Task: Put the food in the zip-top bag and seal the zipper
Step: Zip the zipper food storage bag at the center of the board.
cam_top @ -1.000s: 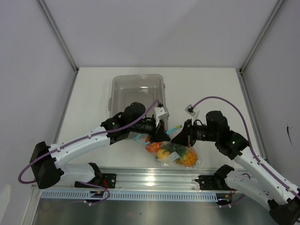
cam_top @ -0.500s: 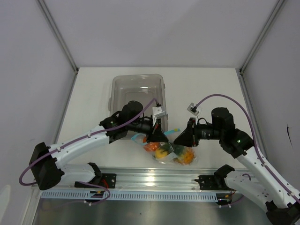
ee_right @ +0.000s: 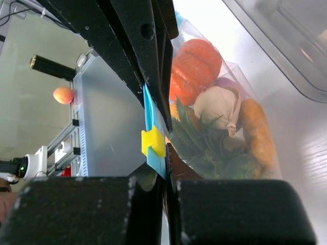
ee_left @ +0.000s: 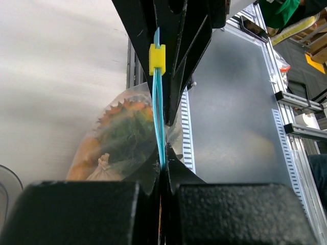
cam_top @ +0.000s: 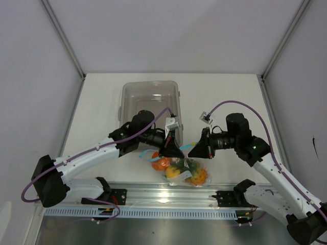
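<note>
The clear zip-top bag (cam_top: 183, 171) hangs between my two grippers near the table's front edge. It holds the food: an orange pumpkin (ee_right: 196, 61), a beige garlic bulb, a green sprig (ee_right: 204, 143) and a yellow lemon (cam_top: 174, 172). My left gripper (cam_top: 176, 151) is shut partway along the light blue zipper (ee_left: 160, 115). My right gripper (cam_top: 193, 151) is shut on one end, right by the yellow slider (ee_right: 153, 142), which also shows in the left wrist view (ee_left: 157, 59). The two grippers nearly touch above the bag.
A rigid clear grey tray (cam_top: 149, 99) stands behind the left arm at the back middle. A metal rail (cam_top: 168, 196) runs along the near edge, just below the bag. White walls enclose the table on three sides.
Both grippers have moved only slightly. The bag hangs much as before beneath them.
</note>
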You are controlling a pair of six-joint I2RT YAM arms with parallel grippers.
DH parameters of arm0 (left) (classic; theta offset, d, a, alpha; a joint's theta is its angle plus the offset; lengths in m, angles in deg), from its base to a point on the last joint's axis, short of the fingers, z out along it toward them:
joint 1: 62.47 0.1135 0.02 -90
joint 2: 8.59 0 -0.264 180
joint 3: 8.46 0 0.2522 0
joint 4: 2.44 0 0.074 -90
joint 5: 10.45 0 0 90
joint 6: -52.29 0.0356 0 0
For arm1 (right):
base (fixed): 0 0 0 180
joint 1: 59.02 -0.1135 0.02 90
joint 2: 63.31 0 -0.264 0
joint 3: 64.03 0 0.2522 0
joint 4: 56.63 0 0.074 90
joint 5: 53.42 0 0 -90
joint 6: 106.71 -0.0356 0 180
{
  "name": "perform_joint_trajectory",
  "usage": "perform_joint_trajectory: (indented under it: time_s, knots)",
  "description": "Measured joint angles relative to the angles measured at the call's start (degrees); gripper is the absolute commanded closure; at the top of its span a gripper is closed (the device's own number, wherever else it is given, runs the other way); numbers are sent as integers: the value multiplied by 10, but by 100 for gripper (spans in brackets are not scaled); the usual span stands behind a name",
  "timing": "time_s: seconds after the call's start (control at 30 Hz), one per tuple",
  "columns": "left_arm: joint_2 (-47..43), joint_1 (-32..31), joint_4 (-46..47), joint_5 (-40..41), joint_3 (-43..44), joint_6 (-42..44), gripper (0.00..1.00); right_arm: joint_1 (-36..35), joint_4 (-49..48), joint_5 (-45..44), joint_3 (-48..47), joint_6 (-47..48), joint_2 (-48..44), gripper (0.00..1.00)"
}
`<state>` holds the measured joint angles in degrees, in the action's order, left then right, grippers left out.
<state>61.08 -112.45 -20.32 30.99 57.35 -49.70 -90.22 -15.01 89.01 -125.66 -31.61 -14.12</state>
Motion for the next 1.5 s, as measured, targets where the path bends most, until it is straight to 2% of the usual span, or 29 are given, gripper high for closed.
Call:
perform_joint_trajectory:
  time_s: [0.03, 0.1, 0.13, 0.2, 0.27, 0.33, 0.5, 0.63, 0.87, 1.3, 1.5]
  knots:
    - [0, 0, 0, -1, 0, 0, 99, 0, -1, 4, 0, -1, 2, 100]
    - [0, 2, 2, -2, -1, -1, 74, 1, -4, 9, 0, -1, 4, 100]
    - [0, 3, 5, -2, -1, -5, 66, 1, -4, 9, 0, -1, 4, 100]
    - [0, 7, 16, -3, -2, -17, 57, 1, -5, 7, 0, -1, 3, 100]
    - [0, 12, 28, -3, 0, -27, 52, 1, -5, 2, 0, -3, 1, 100]
    - [1, 16, 31, -2, 8, -39, 52, 1, -5, -4, 0, -5, -1, 100]
    - [34, 18, 31, 4, 90, -63, 62, -10, -6, -23, 0, -7, -3, 100]
    - [55, 15, 28, 22, 136, -67, 62, -17, -6, -34, 0, -7, -4, 100]
    - [69, 9, 20, 34, 140, -72, 68, -28, -5, -67, 0, -7, -16, 100]
    - [68, -2, 29, 31, 122, -80, 64, -29, -5, -85, 0, -12, -16, 100]
    - [68, -8, 32, 32, 117, -81, 75, -30, -5, -85, 0, -16, -16, 100]
